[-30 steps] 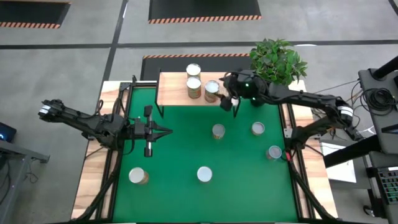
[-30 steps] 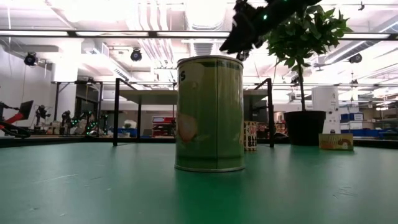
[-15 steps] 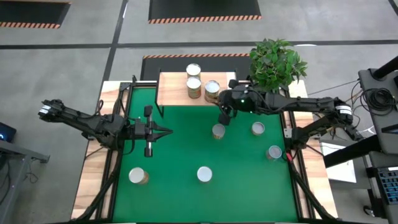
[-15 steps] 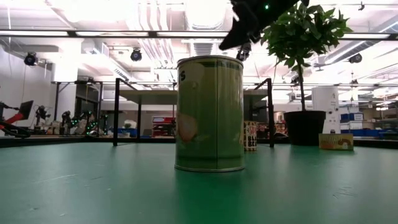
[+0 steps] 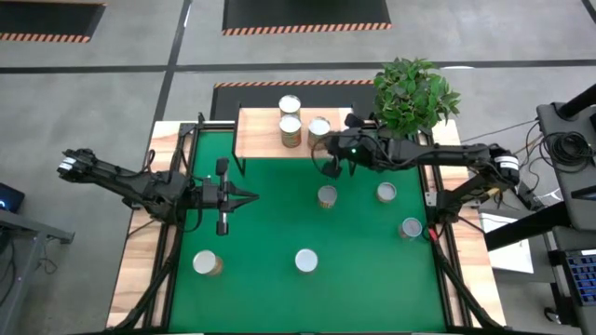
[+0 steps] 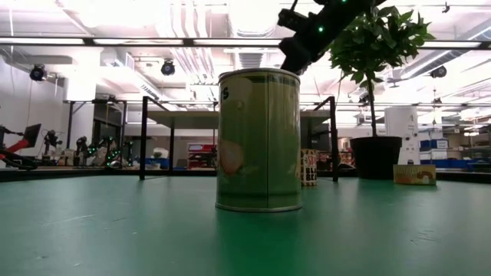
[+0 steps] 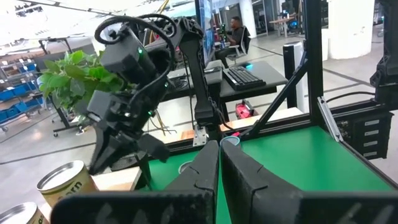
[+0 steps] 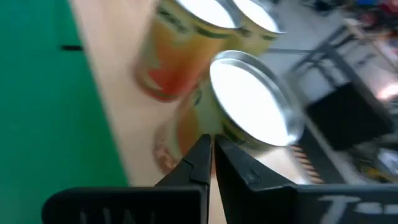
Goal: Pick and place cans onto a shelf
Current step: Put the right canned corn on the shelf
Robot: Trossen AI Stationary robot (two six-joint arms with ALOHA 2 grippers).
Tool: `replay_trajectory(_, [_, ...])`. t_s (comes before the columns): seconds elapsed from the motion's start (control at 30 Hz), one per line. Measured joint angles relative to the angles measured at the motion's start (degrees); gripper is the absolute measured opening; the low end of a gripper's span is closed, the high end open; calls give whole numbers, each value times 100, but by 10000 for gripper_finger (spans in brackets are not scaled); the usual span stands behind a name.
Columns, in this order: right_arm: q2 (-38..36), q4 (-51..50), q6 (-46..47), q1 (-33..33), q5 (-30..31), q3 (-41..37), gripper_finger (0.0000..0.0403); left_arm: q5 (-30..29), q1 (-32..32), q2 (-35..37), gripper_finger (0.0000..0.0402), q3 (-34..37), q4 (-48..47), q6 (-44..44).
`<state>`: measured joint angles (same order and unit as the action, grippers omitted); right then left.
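Observation:
Three cans (image 5: 291, 126) stand upright on the shelf (image 5: 261, 140) at the table's far edge; they also show close in the right wrist view, the nearest can (image 8: 249, 109) just ahead of the fingers. Several more cans stand on the green mat, among them one (image 5: 327, 196) at the middle and one (image 6: 258, 139) that fills the low view. My right gripper (image 5: 328, 167) hangs shut in the air by the shelf's near right corner, holding nothing. My left gripper (image 5: 250, 196) is shut over the mat's left part, level, with nothing in it.
A potted plant (image 5: 415, 91) stands at the far right, behind the right arm. More cans stand at the mat's right (image 5: 411, 228), near middle (image 5: 306, 261) and near left (image 5: 206, 263). Black frame bars (image 5: 177, 186) and wooden borders run along both sides.
My right gripper has stayed by the can on the shelf's right end, sinking a little and rolling, and its fingers have shut on nothing. The three cans stay upright on the shelf.

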<state>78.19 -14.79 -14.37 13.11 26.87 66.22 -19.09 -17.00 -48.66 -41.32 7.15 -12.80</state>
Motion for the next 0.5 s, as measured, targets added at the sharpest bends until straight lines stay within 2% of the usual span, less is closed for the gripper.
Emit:
replay_trajectory(0.1, [-93,-3,-16,10,166,0,9,0,1,0,0,0,-4,0])
replay_trajectory(0.27, [-147,4,254,-14,-206,0,9,2,0,0,0,0,-21,0])
replay_trajectory(0.5, [-159,-20,521,-190,-374,-243,9,0,0,-2,0,0,-47,33])
